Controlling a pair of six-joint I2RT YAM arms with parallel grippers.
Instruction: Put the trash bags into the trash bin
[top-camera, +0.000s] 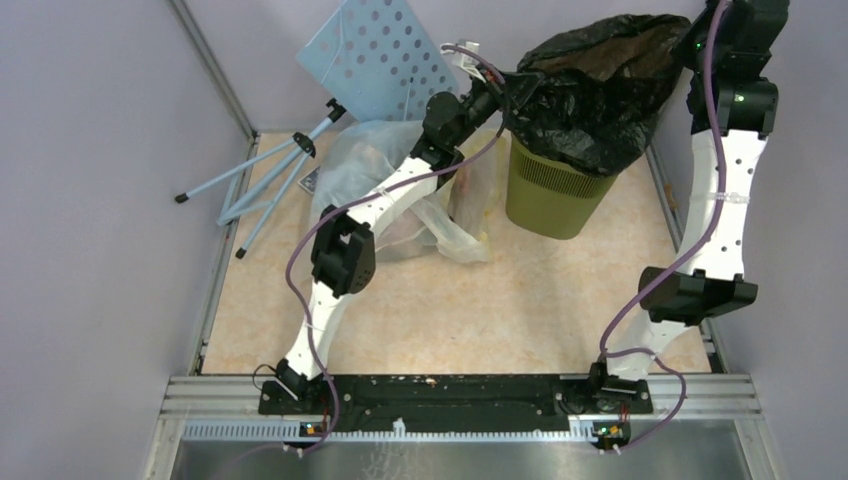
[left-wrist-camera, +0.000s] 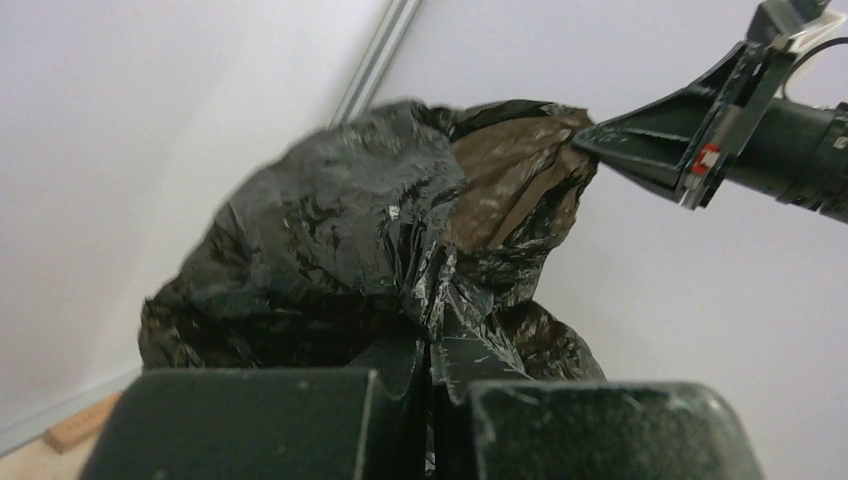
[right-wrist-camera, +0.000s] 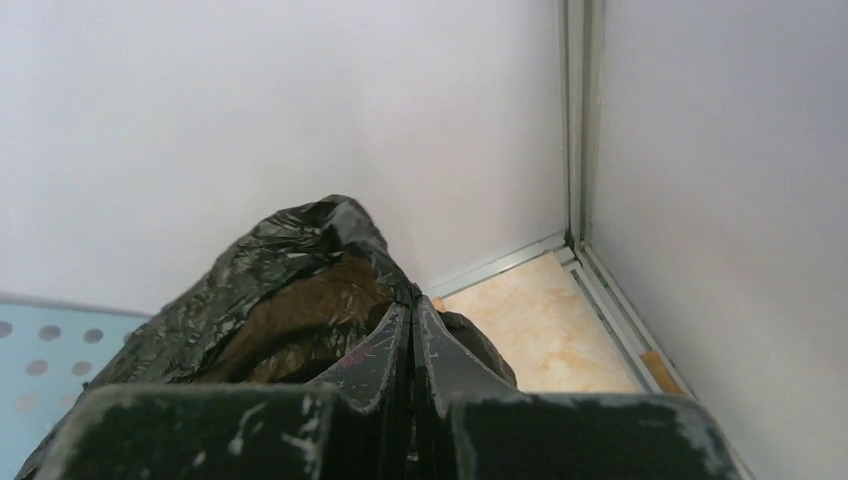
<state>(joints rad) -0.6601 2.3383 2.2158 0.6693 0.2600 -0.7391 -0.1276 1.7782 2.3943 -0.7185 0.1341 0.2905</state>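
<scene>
The glossy black trash bag (top-camera: 600, 90) hangs open over the olive-green mesh trash bin (top-camera: 555, 195), its lower part draped over the bin's rim and its mouth stretched wide above. My left gripper (top-camera: 520, 85) is shut on the bag's left edge; the left wrist view shows the crinkled bag (left-wrist-camera: 380, 240) pinched between the closed jaws (left-wrist-camera: 432, 365). My right gripper (top-camera: 690, 45) is shut on the bag's right edge; the right wrist view shows the bag (right-wrist-camera: 290, 300) caught at its fingertips (right-wrist-camera: 412, 320). The right gripper's fingers also show in the left wrist view (left-wrist-camera: 660, 135).
A large translucent clear-yellowish plastic bag (top-camera: 400, 185) lies under the left arm, left of the bin. A pale blue perforated board (top-camera: 375, 55) on a tripod stand (top-camera: 270, 175) leans at the back left. Walls close in on the back and both sides.
</scene>
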